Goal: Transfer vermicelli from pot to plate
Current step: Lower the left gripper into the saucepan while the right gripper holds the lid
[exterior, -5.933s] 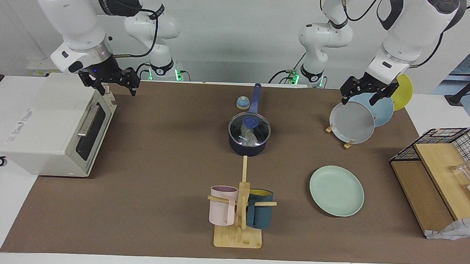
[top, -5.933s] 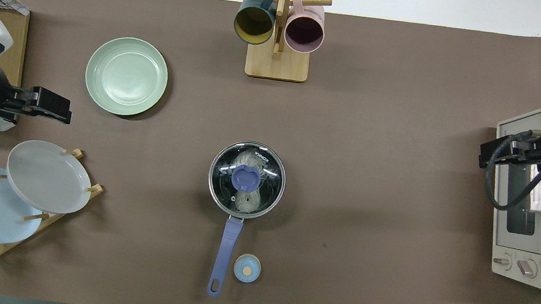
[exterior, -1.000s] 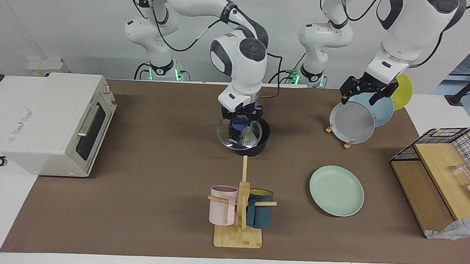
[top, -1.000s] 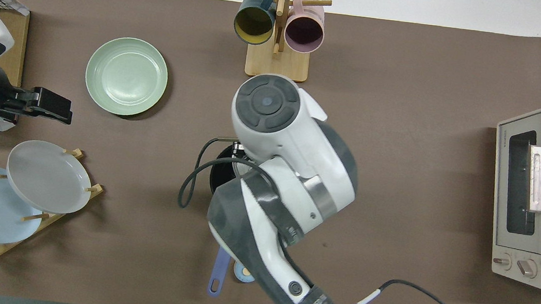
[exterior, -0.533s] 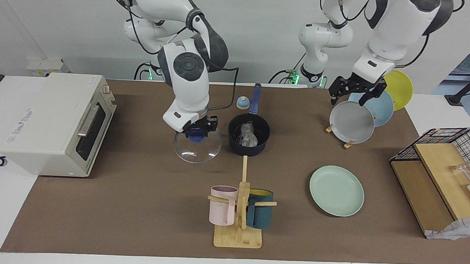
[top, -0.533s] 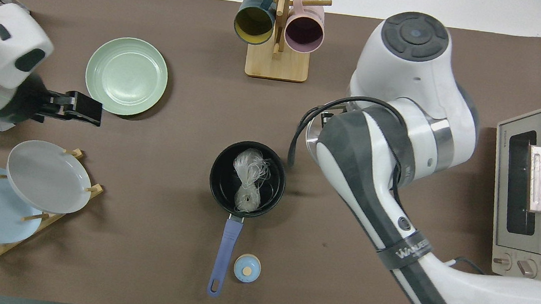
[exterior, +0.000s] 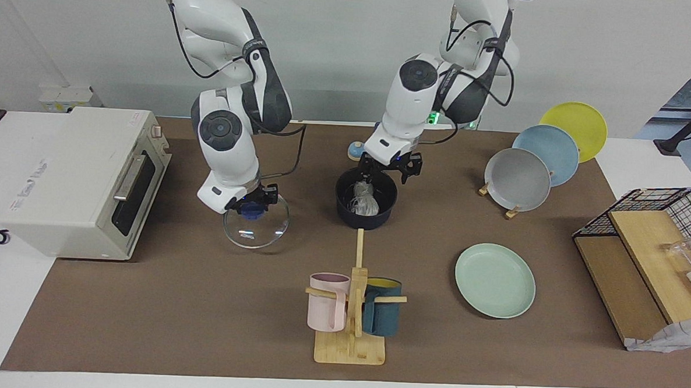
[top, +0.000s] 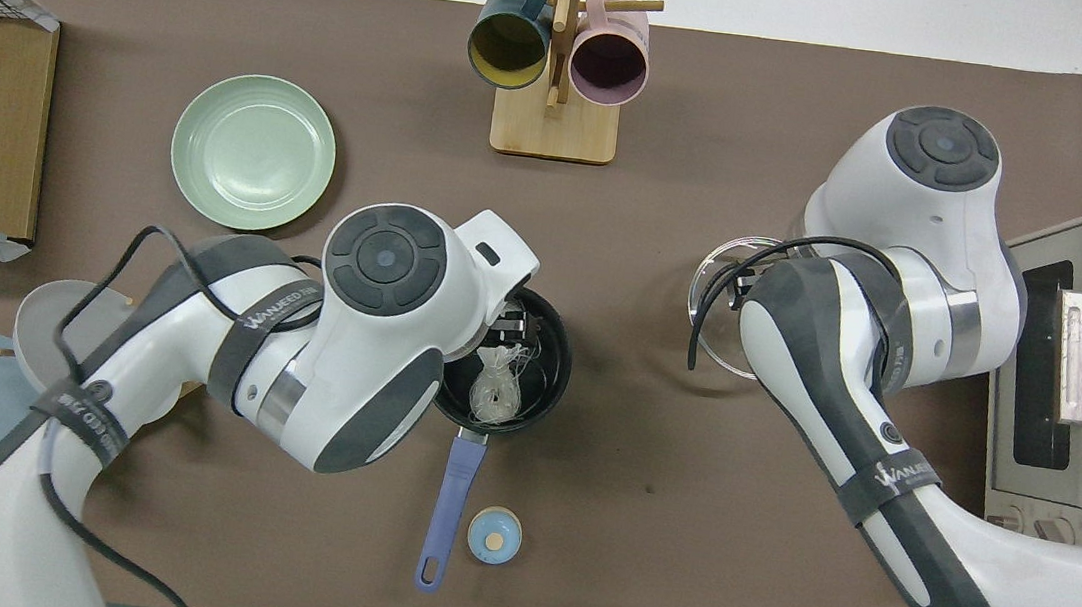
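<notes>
The navy pot (exterior: 365,213) stands mid-table with its lid off, its blue handle (top: 448,495) pointing toward the robots. The white vermicelli (exterior: 363,199) lies inside it and also shows in the overhead view (top: 496,386). My left gripper (exterior: 388,169) hangs open just over the pot's side away from the robots, above the vermicelli. My right gripper (exterior: 252,209) is shut on the blue knob of the glass lid (exterior: 256,227), low over the mat between pot and toaster oven. The mint-green plate (exterior: 495,280) lies empty, farther from the robots, toward the left arm's end.
A toaster oven (exterior: 83,182) stands at the right arm's end. A mug rack (exterior: 352,314) with pink and teal mugs stands farther out than the pot. A plate rack (exterior: 518,179) and a wire basket (exterior: 652,248) stand at the left arm's end. A small blue knob-like object (exterior: 356,152) sits beside the pot handle.
My right gripper lifted the lid off the pot and carried it toward the toaster oven. My left arm swung from the plate rack to over the pot.
</notes>
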You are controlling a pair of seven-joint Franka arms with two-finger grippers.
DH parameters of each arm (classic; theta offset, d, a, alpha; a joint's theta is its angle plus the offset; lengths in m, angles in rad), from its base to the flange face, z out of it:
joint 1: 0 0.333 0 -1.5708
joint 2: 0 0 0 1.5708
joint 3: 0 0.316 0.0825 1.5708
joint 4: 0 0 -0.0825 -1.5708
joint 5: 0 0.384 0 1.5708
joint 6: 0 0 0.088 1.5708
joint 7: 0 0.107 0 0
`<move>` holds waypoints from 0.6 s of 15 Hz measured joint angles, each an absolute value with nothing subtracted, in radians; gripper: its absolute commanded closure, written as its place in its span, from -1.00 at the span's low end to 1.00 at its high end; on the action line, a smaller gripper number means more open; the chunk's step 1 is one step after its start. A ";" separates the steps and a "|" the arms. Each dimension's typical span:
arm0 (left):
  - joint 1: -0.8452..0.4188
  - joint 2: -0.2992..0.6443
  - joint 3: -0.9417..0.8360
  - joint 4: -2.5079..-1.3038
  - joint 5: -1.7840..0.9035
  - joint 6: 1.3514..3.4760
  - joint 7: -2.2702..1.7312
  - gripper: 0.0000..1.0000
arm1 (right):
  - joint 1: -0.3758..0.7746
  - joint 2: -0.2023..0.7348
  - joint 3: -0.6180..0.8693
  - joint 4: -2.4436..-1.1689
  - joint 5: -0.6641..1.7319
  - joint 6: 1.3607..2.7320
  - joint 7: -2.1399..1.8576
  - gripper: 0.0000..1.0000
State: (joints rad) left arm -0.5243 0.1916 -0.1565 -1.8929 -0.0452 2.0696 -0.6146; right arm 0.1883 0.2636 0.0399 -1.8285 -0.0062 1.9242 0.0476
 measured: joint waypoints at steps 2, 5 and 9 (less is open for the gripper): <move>-0.528 0.232 -0.154 -1.893 -0.045 2.102 -0.614 -1.00 | 0.160 0.242 0.039 -1.892 -0.006 1.969 0.004 -0.14; -0.544 0.264 -0.153 -1.894 -0.045 2.122 -0.613 -1.00 | 0.150 0.214 0.039 -1.978 -0.006 2.071 -0.031 -0.15; -0.565 0.298 -0.153 -1.895 -0.045 2.138 -0.613 -1.00 | 0.151 0.193 0.041 -2.048 -0.016 2.126 -0.032 -0.21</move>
